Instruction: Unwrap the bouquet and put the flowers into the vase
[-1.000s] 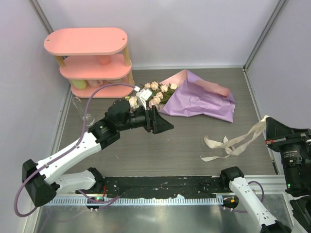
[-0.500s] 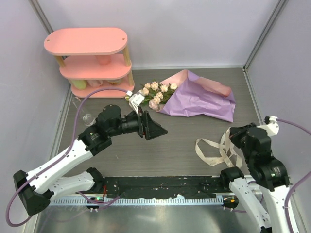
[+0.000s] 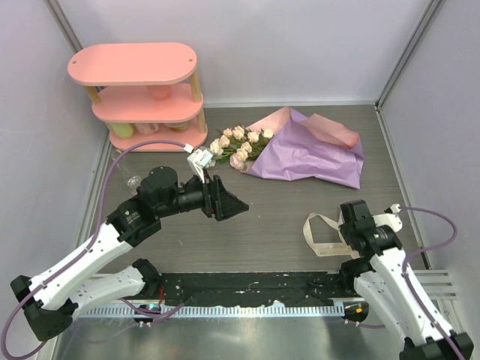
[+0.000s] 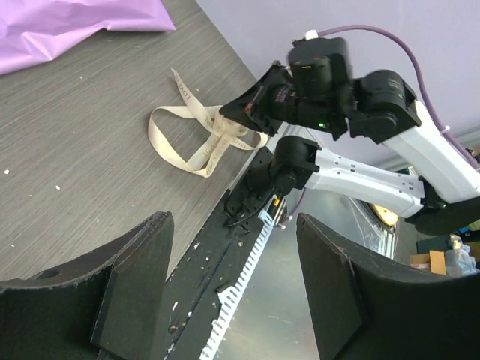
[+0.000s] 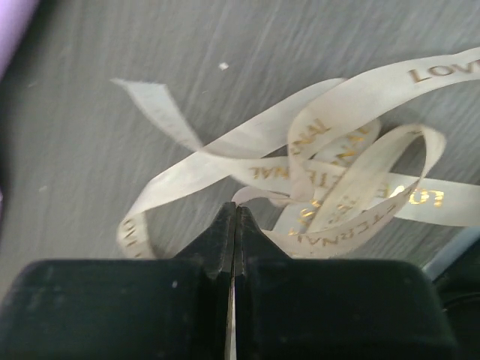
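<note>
The flowers (image 3: 238,142) lie loose at the back of the desk (image 3: 285,206), stems running onto the opened lilac wrapping paper (image 3: 307,157). They look light and easily bruised — best gathered low on the thin stems, not by the blooms. The left fingers (image 3: 227,202) stand wide and empty high above the desk, pointing away from them; the right fingers (image 5: 225,232) are pinched shut on the limp cream ribbon (image 5: 337,176). The glass vase (image 3: 135,181) stands by the left wall.
</note>
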### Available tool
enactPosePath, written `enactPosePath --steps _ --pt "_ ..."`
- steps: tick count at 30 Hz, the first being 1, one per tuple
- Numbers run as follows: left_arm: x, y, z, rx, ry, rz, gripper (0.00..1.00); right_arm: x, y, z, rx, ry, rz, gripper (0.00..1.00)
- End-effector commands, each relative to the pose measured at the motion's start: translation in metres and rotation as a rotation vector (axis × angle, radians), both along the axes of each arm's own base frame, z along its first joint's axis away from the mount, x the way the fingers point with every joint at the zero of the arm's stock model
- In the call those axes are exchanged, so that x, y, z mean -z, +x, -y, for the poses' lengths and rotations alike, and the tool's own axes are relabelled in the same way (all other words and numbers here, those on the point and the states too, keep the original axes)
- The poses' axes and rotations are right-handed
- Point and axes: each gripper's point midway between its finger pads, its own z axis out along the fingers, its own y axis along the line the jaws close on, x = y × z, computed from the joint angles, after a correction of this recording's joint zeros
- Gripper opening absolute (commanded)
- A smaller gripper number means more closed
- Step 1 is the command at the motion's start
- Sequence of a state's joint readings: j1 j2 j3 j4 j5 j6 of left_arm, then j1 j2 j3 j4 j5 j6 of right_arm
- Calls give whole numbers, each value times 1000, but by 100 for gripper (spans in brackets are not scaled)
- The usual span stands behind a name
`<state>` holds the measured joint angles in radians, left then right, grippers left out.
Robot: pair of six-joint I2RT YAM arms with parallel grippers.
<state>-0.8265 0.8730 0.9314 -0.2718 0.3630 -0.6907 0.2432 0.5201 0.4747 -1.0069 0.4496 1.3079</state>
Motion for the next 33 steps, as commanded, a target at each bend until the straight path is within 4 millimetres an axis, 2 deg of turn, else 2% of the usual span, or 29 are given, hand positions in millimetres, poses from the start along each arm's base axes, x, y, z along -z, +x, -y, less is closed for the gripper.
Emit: enactPosePath --steps 1,4,7,11,14,15,16,17,18,19,20,21,23,24,25,26,27,28,29,30,31,32,33 --pt "-19 5 -3 -28 -46 69 71 -3 13 26 93 -158 -48 2" --pt "-21 7 2 -17 -48 73 71 -7 20 35 87 -241 -74 5" --pt "-18 11 5 -17 -35 76 71 1 22 39 77 -283 -127 6" --pt "-14 16 7 -30 -23 77 71 16 28 25 0 -232 -142 6" --pt "-15 19 10 -33 -29 74 71 36 21 6 -59 -134 -173 9" --pt "-15 19 11 -31 -29 71 71 43 15 -2 -79 -84 -187 18" --pt "-14 20 12 -29 -28 70 71 43 16 -6 -96 -65 -172 25" --pt "-14 20 13 -24 -28 68 71 40 17 -10 -118 -50 -159 37" --pt "-15 20 13 -23 -30 71 71 29 23 -16 -154 -30 -109 51" --pt "-14 19 14 -18 -29 71 71 20 28 -18 -172 -29 -76 59" --pt "-13 19 14 -14 -26 71 71 1 38 -20 -187 -31 -19 70" --pt "-12 19 14 -10 -19 76 71 -12 43 -19 -227 -64 11 75" --pt "-9 18 16 4 -7 73 71 -37 55 -10 -235 -140 67 78" --pt "-5 17 16 14 7 70 72 -58 64 -5 -268 -203 98 78" --pt "-2 15 16 24 16 66 72 -65 73 -2 -278 -242 94 79" --pt "-2 16 17 27 25 65 72 -73 81 -3 -301 -266 101 81" --pt "3 15 16 34 43 51 72 -89 95 -6 -328 -278 137 82" --pt "3 14 16 38 50 60 72 -88 116 -15 -398 -289 131 82" --pt "2 14 16 42 55 60 72 -101 133 -19 -418 -288 169 81" --pt "4 14 15 43 66 59 72 -101 148 -20 -430 -285 172 81" --pt "3 15 15 44 68 66 72 -110 171 -17 -435 -299 223 79" --pt "4 16 15 43 74 69 72 -101 195 -19 -456 -278 198 73" --pt "5 16 16 43 80 68 72 -99 211 -19 -458 -261 206 67"
